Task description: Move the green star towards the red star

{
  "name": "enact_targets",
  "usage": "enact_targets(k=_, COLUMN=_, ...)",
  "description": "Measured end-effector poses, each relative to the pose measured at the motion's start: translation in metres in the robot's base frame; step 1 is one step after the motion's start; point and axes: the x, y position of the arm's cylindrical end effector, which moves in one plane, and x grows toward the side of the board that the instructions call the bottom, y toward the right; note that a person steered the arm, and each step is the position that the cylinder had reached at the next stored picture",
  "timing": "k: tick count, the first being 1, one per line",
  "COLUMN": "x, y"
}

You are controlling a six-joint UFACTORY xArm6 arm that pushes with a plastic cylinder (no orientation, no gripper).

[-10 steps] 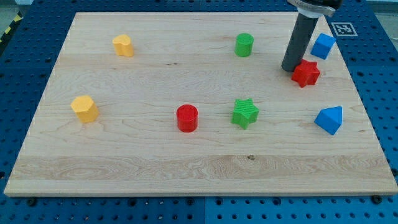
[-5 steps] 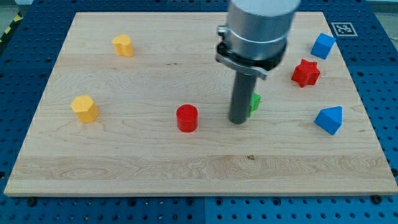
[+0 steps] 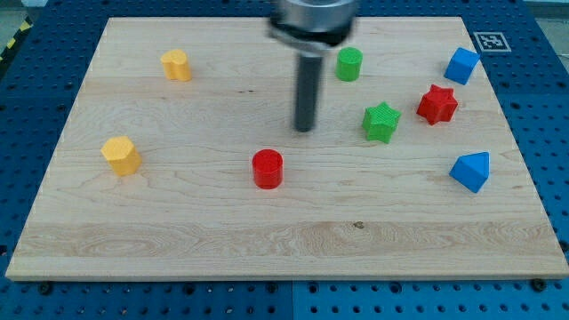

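Observation:
The green star [image 3: 381, 122] lies on the wooden board [image 3: 178, 240] right of centre. The red star [image 3: 437, 104] lies a short way to its right and slightly higher, with a small gap between them. My tip [image 3: 304, 130] rests on the board to the left of the green star, apart from it, and above the red cylinder [image 3: 267, 169]. It touches no block.
A green cylinder [image 3: 349, 64] stands near the view's top, right of the rod. A blue block [image 3: 461, 66] lies at top right and a blue wedge [image 3: 471, 171] at right. Two yellow blocks [image 3: 176, 65] [image 3: 120, 155] lie at the left.
The green star has moved up and to the right, close to the red star. My tip went from beside the red star down to the green star, then back left and up.

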Motion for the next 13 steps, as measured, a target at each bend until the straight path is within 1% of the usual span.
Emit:
enact_targets(k=1, x=0.006, y=-0.133)
enact_targets(k=2, x=0.042, y=-0.259)
enact_targets(k=3, x=0.103, y=-0.198)
enact_targets(k=4, x=0.022, y=-0.099)
enact_targets(k=5, x=-0.050, y=-0.068)
enact_targets(k=6, x=-0.033, y=0.042)
enact_targets(k=7, x=-0.076, y=0.027)
enact_targets(k=8, x=-0.105, y=-0.069)
enact_targets(k=9, x=-0.052, y=-0.118)
enact_targets(k=10, x=-0.016, y=-0.182)
enact_targets(k=11, x=-0.066, y=-0.279)
enact_targets(k=12, x=-0.117, y=-0.226)
enact_targets(k=13, x=-0.156, y=-0.082)
